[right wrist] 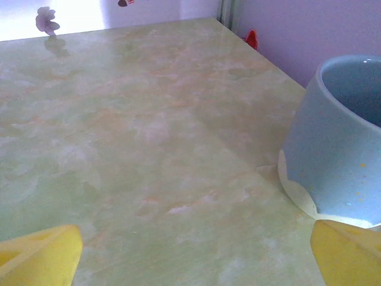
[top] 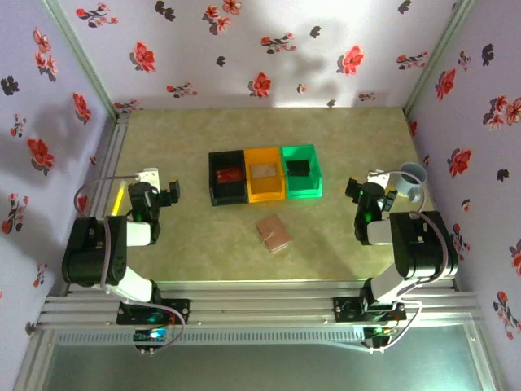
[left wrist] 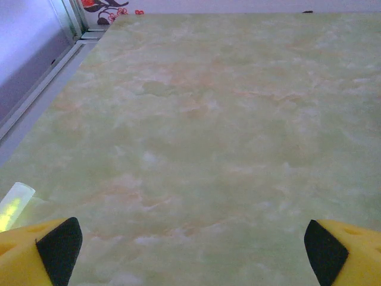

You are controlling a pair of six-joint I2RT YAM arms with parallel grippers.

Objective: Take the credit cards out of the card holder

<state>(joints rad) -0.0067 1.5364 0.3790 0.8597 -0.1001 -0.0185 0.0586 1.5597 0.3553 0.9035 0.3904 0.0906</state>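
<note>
The card holder (top: 274, 234) lies on the table (top: 187, 252) near 3 bins (top: 263, 173), with open, empty left fingers (top: 169, 192) and right fingers (top: 358, 190) flanking it.

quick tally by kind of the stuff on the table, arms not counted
bins: 3, namely black bin, orange bin, green bin
card holder: 1
cup: 1
marker: 1
total: 6

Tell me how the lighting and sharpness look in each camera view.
Top view: bright glare on the back wall, faint shadows beside it, card holder small and soft. Left wrist view: table evenly lit, mildly blurred. Right wrist view: upper left blown out, cup close and soft.
</note>
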